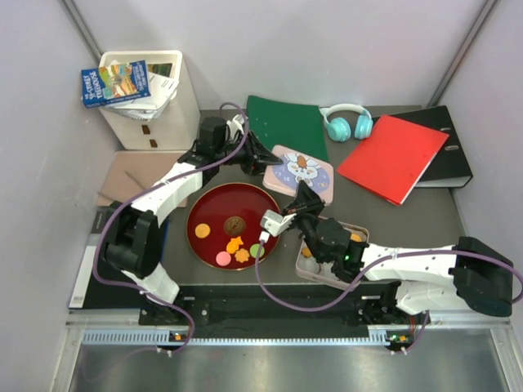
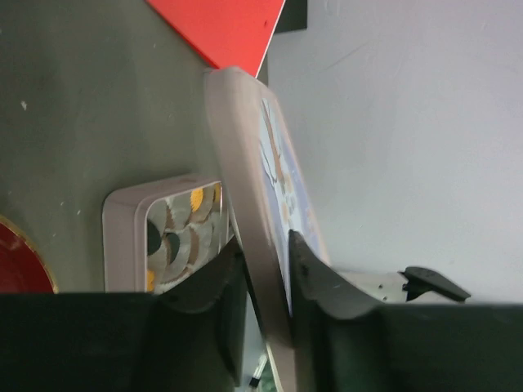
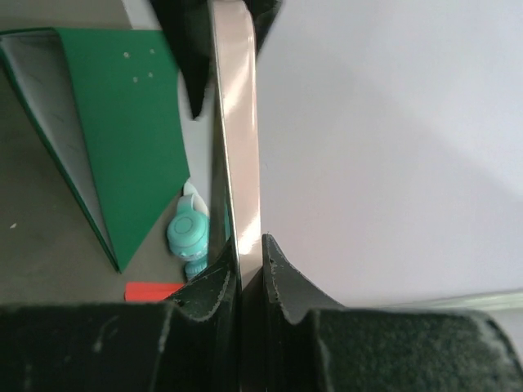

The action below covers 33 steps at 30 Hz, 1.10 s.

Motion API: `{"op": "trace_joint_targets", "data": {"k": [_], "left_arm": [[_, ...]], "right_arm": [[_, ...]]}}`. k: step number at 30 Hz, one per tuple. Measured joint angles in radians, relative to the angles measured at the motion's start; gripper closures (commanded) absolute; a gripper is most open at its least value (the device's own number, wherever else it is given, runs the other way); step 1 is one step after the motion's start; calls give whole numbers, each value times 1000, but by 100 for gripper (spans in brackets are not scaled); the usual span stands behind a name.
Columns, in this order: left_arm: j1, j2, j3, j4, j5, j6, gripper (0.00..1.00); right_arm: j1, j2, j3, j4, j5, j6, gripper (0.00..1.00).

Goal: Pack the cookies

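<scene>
Lid (image 1: 304, 173) pinched from two sides: left fingers (image 2: 327, 290) clamped on its far-left edge, right fingers (image 3: 288, 287) on its near edge, probably for steady transfer onto tin (image 2: 121, 245) at near right; cookies (image 1: 235, 245) partly in tin, several on red plate (image 1: 206, 204).

Top view high, down over table (image 1: 425, 224); wrist views close, both sharing pink lid (image 2: 245, 204) (image 3: 237, 122).

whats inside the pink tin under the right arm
The pink tin holds orange cookies and something dark among pale, shiny dividers. The rest is hidden behind the lid held in the left gripper, and from above the right arm covers most of it.
</scene>
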Motion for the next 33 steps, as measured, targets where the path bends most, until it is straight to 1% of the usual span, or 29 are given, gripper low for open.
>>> {"op": "trace_joint_targets", "data": {"k": [2, 5, 6, 7, 9, 10, 12, 13, 15, 16, 19, 22, 27, 30, 33], "left_arm": [[-2, 0, 1, 18, -2, -28, 91], [-2, 0, 0, 28, -4, -49, 95], [-2, 0, -3, 31, -2, -57, 96], [-2, 0, -5, 35, -2, -62, 96], [-2, 0, -9, 49, 3, -73, 98], [-3, 0, -13, 64, 11, -74, 99], [-4, 0, -15, 87, 13, -72, 100], [-5, 0, -17, 100, 14, -72, 100], [-6, 0, -18, 119, 16, -74, 100], [-6, 0, -18, 132, 16, -79, 100], [-6, 0, -18, 175, 16, -101, 100], [-6, 5, -8, 225, 17, -142, 100], [12, 64, 83, 323, -8, -195, 100], [39, 98, 130, 374, -32, -227, 100], [57, 132, 177, 405, -47, -251, 100]], "right_arm": [[5, 6, -3, -24, -9, -12, 100], [9, 16, -7, -29, -5, -18, 99], [9, 14, -7, -25, -3, -18, 92], [9, 14, -7, -24, -1, -18, 77], [9, 14, -6, -25, 0, -11, 57], [10, 14, -6, -26, 1, 0, 41], [10, 10, -3, -28, 8, 25, 25], [10, 5, -1, -29, 16, 39, 14], [13, -10, 7, -34, 32, 65, 4], [17, -22, 10, -45, 45, 82, 1], [45, -73, 19, -100, 76, 143, 1], [101, -139, 38, -203, 111, 243, 1], [162, -271, 140, -454, 166, 515, 1], [166, -355, 183, -593, 192, 697, 1], [167, -415, 195, -715, 213, 843, 1]]}}
